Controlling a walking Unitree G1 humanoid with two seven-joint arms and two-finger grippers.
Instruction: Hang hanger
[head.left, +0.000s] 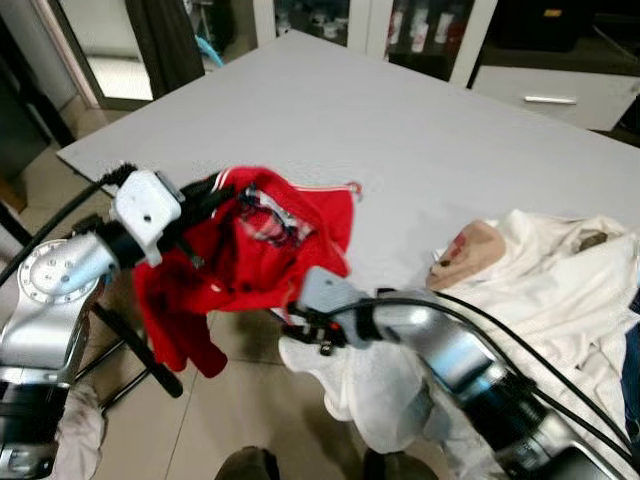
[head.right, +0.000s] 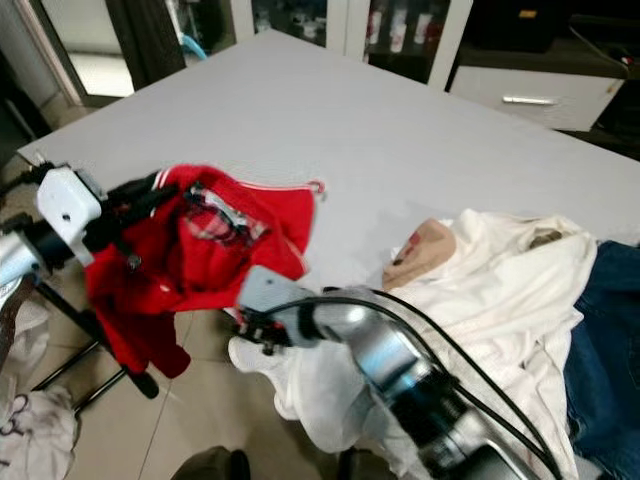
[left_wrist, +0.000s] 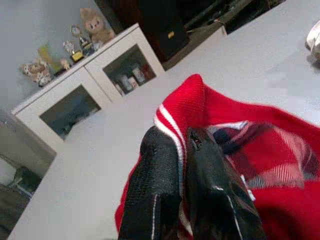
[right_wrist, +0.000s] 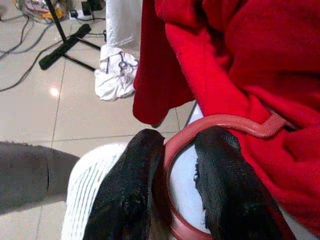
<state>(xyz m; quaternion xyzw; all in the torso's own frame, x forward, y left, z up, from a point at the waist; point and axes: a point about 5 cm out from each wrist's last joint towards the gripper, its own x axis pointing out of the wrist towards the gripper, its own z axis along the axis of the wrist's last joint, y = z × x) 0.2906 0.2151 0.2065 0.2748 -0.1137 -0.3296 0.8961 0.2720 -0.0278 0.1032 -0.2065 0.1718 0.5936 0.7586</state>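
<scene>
**Red garment held at the table edge, hanger gripped below it**

A red knitted garment with white-striped trim and a plaid lining (head.left: 250, 245) is held up at the near corner of a large pale grey table (head.left: 400, 130). Its collar is pinched between the closed black fingers (left_wrist: 155, 190) of the left gripper (head.left: 215, 195), and the rest of the cloth is seen draping down over the table edge toward the tiled floor (right_wrist: 75, 115).

A curved red plastic hanger (right_wrist: 220, 125) is clamped by the right gripper (right_wrist: 177, 195), its hook loop passing between the two fingers, just under the red cloth. In the eye views the right gripper (head.left: 305, 325) is placed beneath the garment's lower hem.

A heap of white clothing (head.left: 560, 290) is spread over the table's right side, partly hanging off the edge, with blue denim (head.right: 605, 340) beside it. A white cabinet with glass doors (left_wrist: 90, 95) is visible behind the table.
</scene>
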